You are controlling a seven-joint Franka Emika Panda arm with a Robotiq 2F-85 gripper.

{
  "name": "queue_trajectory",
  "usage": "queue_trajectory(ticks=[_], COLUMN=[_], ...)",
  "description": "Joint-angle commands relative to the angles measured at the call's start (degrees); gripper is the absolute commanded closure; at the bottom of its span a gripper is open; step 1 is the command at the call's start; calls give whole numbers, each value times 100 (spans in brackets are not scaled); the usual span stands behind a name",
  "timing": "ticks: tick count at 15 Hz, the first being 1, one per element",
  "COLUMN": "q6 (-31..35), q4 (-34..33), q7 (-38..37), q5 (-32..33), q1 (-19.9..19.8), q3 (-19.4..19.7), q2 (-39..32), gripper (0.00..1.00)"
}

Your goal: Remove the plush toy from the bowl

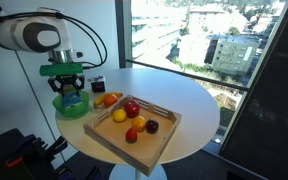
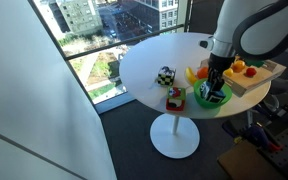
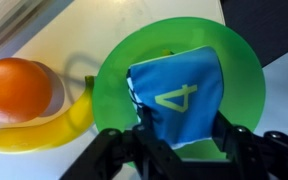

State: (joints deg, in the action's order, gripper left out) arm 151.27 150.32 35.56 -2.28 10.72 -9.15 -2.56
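The fingers (image 3: pixel 227 140) hide the 6 o'clock edge of the plush toy (image 3: pixel 179 95). The banana (image 3: pixel 34 130) is cut off at 8 o'clock.

blue plush toy (image 3: pixel 179 95) standing in the bright-green bowl (image 3: pixel 109 90).
the toy is a soft, squarish blue cushion with a yellow-green "4" on one face and a strip of white along one edge; it stands upright, turned slightly askew, and covers most of the bowl's inside. the bowl is round, plastic and upright, and stands near the rim of the white round table (image 1: pixel 194 100).
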Motion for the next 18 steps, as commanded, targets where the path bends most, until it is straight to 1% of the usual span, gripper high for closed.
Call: queue_trajectory(ticks=[1,5,6,8,9,11,18], q6=[-122,-238,-274,-371,-441,-629,-1202], q4=[14,11,7,-2,-9,-43,-312], q7=[-256,-405,-437,-452,-453,-548,-962], q5=[135,95,78,2,-25,-25,-49], q1=[-80,-79,-77,-62,-53,-40,-47], q3=[-40,-36,-31,-23,-15,8,196], q2=[179,353,406,510,569,703,1165], gripper=[70,94,96,93,96,94,94])
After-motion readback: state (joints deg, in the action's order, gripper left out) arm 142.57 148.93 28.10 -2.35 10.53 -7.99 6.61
